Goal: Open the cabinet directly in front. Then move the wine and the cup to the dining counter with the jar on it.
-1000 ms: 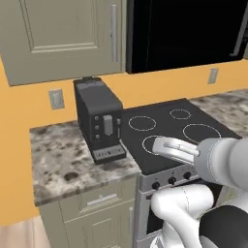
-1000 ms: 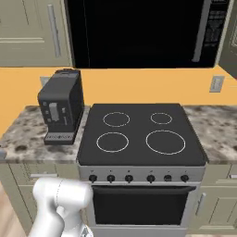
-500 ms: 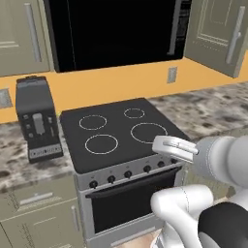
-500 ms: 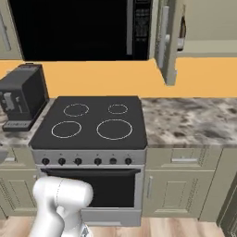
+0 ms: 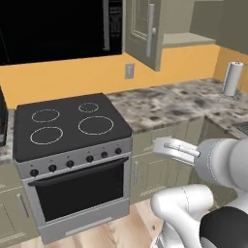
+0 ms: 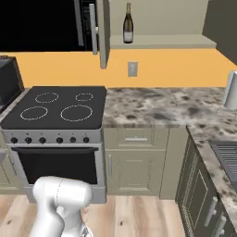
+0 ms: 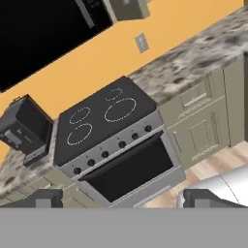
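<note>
1. Kitchen wall is orange; you face a black stove (image 6: 58, 107) set into a mottled stone tabletop (image 6: 152, 109) over beige drawers.
2. Cabinet (image 6: 157, 28) above the tabletop stands open, its door (image 5: 143, 31) swung out.
3. Wine (image 6: 128, 24) stands upright on the cabinet shelf, left side.
4. Fingers (image 7: 48, 197) spread wide apart, holding nothing, aimed at the stove.
5. Paper towel roll (image 5: 233, 79) at far right.

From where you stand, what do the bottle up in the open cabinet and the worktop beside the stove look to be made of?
The wine looks like dark glass: smooth olive-dark body, tan foil-like neck, pale label. The worktop looks like polished stone, judging by its mottled grey-brown speckle, though a printed laminate could look alike. The cabinet door seems matte painted wood, beige and panelled.
</note>
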{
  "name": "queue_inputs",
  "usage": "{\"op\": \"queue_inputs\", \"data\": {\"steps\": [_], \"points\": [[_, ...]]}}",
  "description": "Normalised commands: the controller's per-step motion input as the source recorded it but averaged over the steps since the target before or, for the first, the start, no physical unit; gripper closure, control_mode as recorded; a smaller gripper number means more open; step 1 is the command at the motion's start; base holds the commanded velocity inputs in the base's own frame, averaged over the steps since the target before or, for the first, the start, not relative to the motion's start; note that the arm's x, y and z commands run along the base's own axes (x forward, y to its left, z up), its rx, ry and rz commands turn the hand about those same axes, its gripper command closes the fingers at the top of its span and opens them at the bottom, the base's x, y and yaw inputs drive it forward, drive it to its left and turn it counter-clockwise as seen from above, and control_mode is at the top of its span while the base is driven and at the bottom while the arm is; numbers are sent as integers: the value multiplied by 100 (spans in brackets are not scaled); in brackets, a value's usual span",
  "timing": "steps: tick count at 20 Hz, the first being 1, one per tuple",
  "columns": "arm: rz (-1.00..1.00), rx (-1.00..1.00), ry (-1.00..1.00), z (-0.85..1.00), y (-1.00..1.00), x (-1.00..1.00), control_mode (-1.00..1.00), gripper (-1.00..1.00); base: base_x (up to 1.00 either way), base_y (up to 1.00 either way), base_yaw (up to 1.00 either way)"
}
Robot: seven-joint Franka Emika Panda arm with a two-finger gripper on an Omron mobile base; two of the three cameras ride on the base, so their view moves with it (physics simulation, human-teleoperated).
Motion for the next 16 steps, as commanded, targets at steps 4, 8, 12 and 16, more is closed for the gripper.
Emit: {"op": "queue_inputs", "data": {"steps": [4, 8, 12, 16], "points": [[0, 0, 0, 0, 0, 0, 100, -100, -2, -100, 0], [0, 0, 0, 0, 0, 0, 100, -100, 25, -100, 4], [0, 0, 0, 0, 0, 0, 100, -100, 96, -97, 13], [0, 0, 0, 0, 0, 0, 100, -100, 100, -61, 2]]}}
